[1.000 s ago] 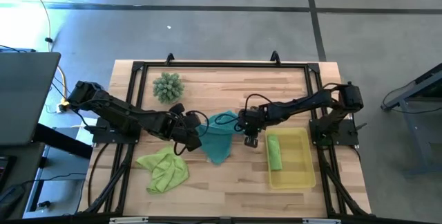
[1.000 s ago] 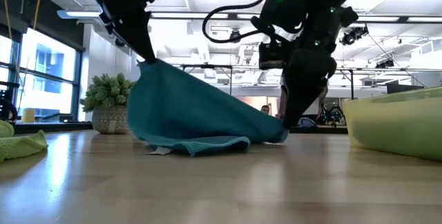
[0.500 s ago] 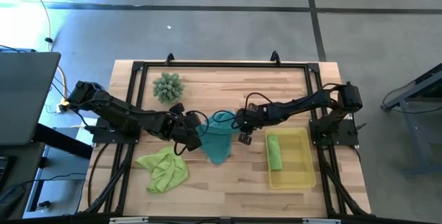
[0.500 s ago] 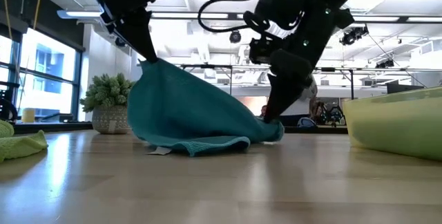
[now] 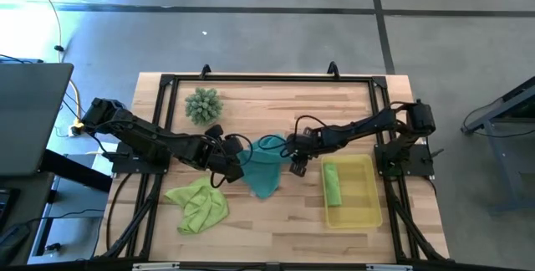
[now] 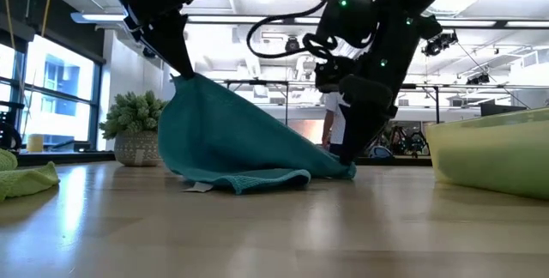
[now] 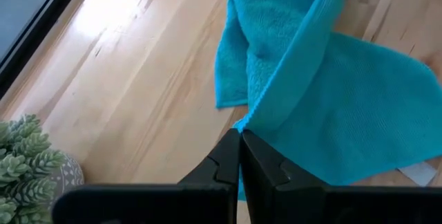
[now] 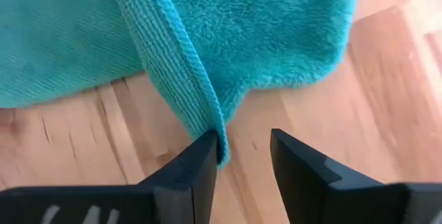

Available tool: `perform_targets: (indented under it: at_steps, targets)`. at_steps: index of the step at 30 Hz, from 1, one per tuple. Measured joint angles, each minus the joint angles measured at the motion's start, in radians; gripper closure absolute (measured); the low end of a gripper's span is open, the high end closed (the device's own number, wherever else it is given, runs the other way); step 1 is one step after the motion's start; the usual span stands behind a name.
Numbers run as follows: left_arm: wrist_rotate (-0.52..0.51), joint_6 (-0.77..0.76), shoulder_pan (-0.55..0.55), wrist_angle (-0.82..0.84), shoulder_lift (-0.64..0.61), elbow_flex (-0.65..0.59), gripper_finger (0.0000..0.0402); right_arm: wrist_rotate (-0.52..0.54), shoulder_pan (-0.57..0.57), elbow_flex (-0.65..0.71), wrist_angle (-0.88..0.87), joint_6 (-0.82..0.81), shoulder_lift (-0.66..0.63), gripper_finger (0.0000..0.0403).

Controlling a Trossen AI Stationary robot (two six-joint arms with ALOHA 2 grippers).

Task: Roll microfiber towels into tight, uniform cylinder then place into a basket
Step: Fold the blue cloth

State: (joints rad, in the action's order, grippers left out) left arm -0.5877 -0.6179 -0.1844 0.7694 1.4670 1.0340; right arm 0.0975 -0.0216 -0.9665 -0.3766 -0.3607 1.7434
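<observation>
You have a wooden desk (image 5: 276, 229) with a black frame, and no readable writing shows on anything; the only tag is a small white label (image 7: 420, 174) at the edge of the teal towel, too small to read.

Count three towels. The teal towel (image 5: 264, 171) sits near the middle of the desk, pulled up into a tent with its long axis running across from the left end effector toward the right one and a point trailing toward the desk's near edge. One lime green towel (image 5: 199, 205) lies crumpled toward the near left corner. The other lime green towel (image 5: 333, 183) is already rolled and lies inside the single yellow basket (image 5: 365, 212) by the right edge, its long axis running from the far edge to the near edge.

One spiky green plant ball (image 5: 203, 104) stands in the far left part of the desk.

Your left end effector (image 7: 239, 156) is closed, pinching the teal towel's raised edge and holding it off the wood. Your right end effector (image 8: 242, 153) is down at the towel's opposite corner with its fingers apart; one finger (image 8: 200, 165) touches the hem, nothing is clamped.
</observation>
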Motion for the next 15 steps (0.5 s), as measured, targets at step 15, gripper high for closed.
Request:
perform_targets:
  at_steps: [15]
  targets:
    - [-0.001,0.001,0.0,0.008,-0.009,0.0,0.0401,-0.001,-0.027,0.0,0.036,0.026,0.027,0.0389]
